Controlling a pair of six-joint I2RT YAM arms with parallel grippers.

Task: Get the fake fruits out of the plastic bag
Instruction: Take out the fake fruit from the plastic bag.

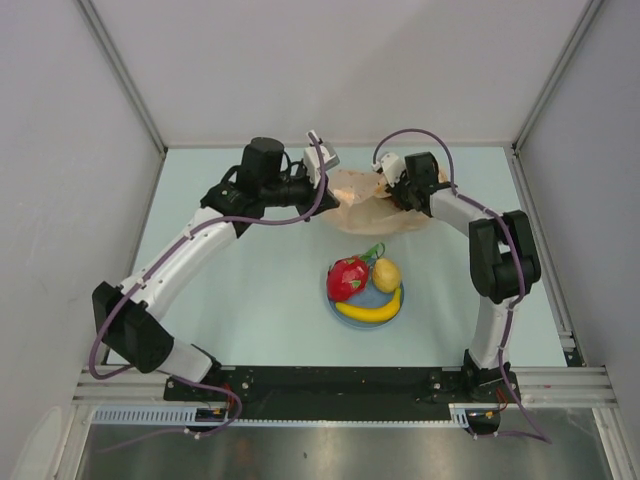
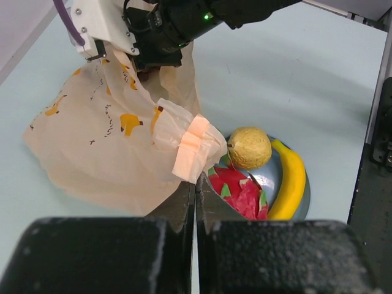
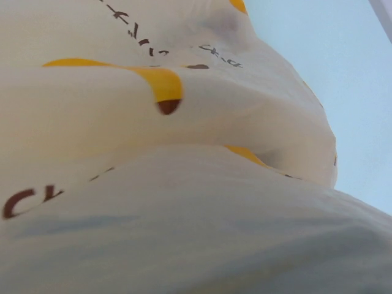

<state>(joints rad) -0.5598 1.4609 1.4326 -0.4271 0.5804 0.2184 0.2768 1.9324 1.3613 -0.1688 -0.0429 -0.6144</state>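
The peach plastic bag [image 1: 365,205] lies at the back of the table and is lifted at its left edge. My left gripper [image 1: 325,160] is shut on the bag's folded handle [image 2: 193,150], its jaws [image 2: 196,184] pressed together. My right gripper [image 1: 397,187] reaches into the bag from the right; its fingers are hidden by plastic. In the right wrist view mostly the bag [image 3: 184,122] shows. The dragon fruit [image 1: 348,278], the yellow-orange round fruit [image 1: 387,274] and the banana [image 1: 370,311] lie on a blue plate. The grape bunch is out of view.
The blue plate [image 1: 331,298] sits in the middle of the table, just in front of the bag; it also shows in the left wrist view [image 2: 274,176]. Grey walls stand to the left, right and back. A black rail runs along the near edge.
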